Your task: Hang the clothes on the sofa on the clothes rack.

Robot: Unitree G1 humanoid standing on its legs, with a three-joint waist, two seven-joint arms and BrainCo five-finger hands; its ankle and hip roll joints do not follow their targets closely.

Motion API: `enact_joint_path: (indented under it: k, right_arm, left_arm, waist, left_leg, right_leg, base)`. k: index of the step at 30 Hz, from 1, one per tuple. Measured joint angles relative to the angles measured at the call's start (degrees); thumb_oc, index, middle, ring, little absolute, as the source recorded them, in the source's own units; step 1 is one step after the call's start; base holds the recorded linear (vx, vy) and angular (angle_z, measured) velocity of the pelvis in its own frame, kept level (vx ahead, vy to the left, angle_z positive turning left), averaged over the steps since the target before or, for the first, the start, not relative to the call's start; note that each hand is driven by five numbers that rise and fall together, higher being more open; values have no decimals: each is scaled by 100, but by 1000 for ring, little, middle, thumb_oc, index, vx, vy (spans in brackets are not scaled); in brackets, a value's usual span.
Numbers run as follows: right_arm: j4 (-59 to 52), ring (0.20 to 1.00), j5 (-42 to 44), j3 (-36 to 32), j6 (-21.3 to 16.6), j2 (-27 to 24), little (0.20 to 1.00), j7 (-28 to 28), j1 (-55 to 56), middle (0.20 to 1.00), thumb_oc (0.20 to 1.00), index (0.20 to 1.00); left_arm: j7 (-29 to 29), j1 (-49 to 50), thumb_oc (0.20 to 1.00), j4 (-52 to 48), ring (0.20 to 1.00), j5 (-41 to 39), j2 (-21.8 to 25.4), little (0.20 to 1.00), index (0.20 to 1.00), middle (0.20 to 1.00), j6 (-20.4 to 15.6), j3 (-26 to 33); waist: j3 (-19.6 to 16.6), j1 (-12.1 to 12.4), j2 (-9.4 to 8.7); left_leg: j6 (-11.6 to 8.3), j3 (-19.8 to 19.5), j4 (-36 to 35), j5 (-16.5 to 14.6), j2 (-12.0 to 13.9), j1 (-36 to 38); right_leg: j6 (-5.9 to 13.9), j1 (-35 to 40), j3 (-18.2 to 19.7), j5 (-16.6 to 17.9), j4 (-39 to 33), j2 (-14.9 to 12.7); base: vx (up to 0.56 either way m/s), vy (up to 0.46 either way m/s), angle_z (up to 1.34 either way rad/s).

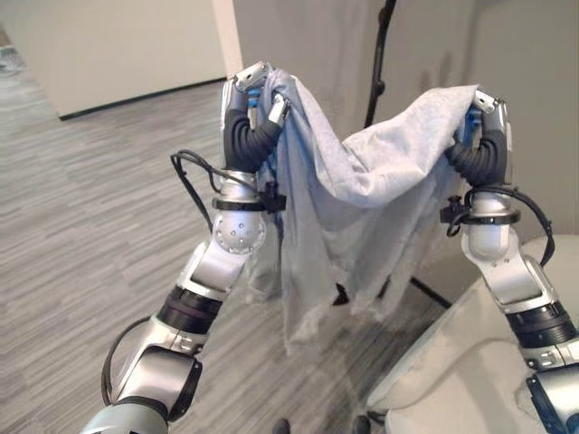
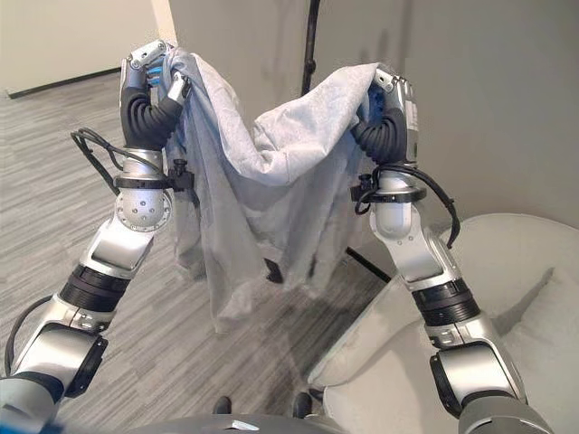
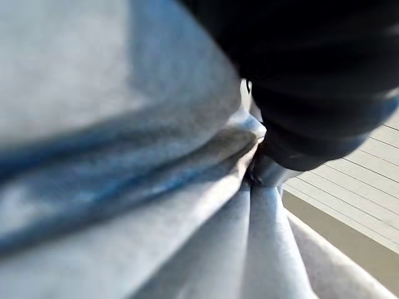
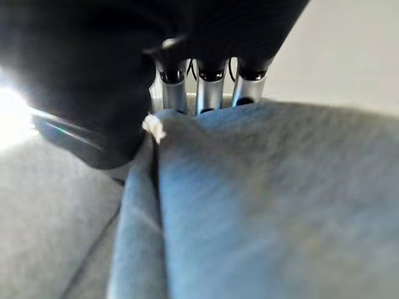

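A pale grey garment (image 1: 353,208) hangs spread between my two raised hands, sagging in the middle and trailing down toward the floor. My left hand (image 1: 255,104) is shut on its upper left corner; the cloth (image 3: 156,187) bunches against the dark cover in the left wrist view. My right hand (image 1: 481,131) is shut on the upper right corner, its fingers (image 4: 209,93) curled into the fabric (image 4: 268,199). Behind the garment stands the black pole of the clothes rack (image 1: 378,63), with its legs (image 1: 430,291) spread on the floor.
The light grey sofa (image 2: 507,298) lies at the lower right, under my right arm. A grey wall (image 1: 534,54) rises behind the rack. Striped grey flooring (image 1: 81,226) stretches to the left.
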Motion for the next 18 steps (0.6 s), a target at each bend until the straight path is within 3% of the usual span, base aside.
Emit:
enact_joint_path:
  k: [4,7,9,10,11,12,14,15,16,17,18]
  right_arm:
    - [-6,200,-10,0,38,32,200,1,13,200,200,200]
    - [-6,200,-39,-2,101,365,200,3,82,200,200,200]
    - [27,200,-57,8,163,522,200,0,75,200,200,200]
    - [107,200,-57,24,165,558,200,-1,60,200,200,200]
    - [153,200,-59,55,175,610,200,16,88,200,200,200]
    - [145,200,-59,33,185,529,200,26,125,200,200,200]
    - [123,200,-50,13,191,373,200,20,186,200,200,200]
    - [125,200,-32,23,183,364,200,6,211,200,200,200]
    - [123,200,-19,39,173,362,200,16,205,200,200,200]
    - [129,200,-7,3,124,290,200,22,236,200,200,200]
    - [140,200,-2,2,116,228,200,11,241,200,200,200]
  left_arm:
    - [-24,11,200,-37,200,1,27,200,200,200,8,1]
    - [-67,145,200,-38,200,1,28,200,200,200,8,9]
    - [-114,217,200,-12,200,1,154,200,200,200,9,14]
    - [-116,252,200,-45,200,1,218,200,200,200,10,35]
    - [-128,411,200,-149,200,17,311,200,200,200,-3,188]
    - [-123,570,200,-168,200,13,305,200,200,200,15,276]
    - [-143,660,200,-166,200,13,272,200,200,200,13,274]
    - [-138,653,200,-153,200,1,216,200,200,200,-7,273]
    - [-123,652,200,-123,200,-10,199,200,200,200,-20,239]
    - [-118,611,200,-29,200,-17,191,200,200,200,-53,149]
    - [-114,549,200,10,200,-30,199,200,200,200,-47,137]
  waist:
    - [-10,-8,1]
    - [-11,2,3]
    - [-15,24,-9]
    - [-22,54,-30]
    - [-12,198,-25]
    - [-18,137,-34]
    - [-11,135,-38]
    - [55,187,-142]
    - [179,283,-272]
    - [260,296,-248]
    - [317,251,-223]
  left_leg:
    - [103,106,-59,-35,-183,77]
    - [225,271,-31,-80,-276,130]
    - [292,581,-30,-112,-328,84]
    - [311,707,-26,-111,-329,76]
    - [295,969,-34,-203,-219,72]
    - [306,973,-59,-244,-230,87]
    - [152,901,153,-316,-174,91]
    - [-49,772,1275,-711,-38,-341]
    - [-230,325,2499,-969,34,-1014]
    - [-445,-466,2594,-1056,250,-1437]
    - [-437,-688,1987,-1002,495,-1543]
  right_leg:
    - [142,19,87,60,29,-175]
    - [212,-3,224,99,32,-239]
    - [311,-216,345,309,33,-288]
    - [336,-294,165,375,34,-299]
    - [258,-467,-653,385,111,-270]
    - [203,-428,-863,258,109,-305]
    - [96,-341,-701,194,97,-192]
    - [-131,-287,-610,97,103,-110]
    - [-266,-254,-520,110,58,-106]
    - [-162,-220,-480,30,1,10]
    - [-174,-235,-541,12,-1,83]
  base:
    - [106,191,-9]
    - [-19,134,-32]
    - [-80,6,-55]
    - [-7,-25,-95]
    - [104,-59,-84]
    - [82,-68,-57]
    - [53,-13,1]
    - [164,152,-24]
    - [203,187,-17]
    - [336,346,-11]
    - [223,242,2]
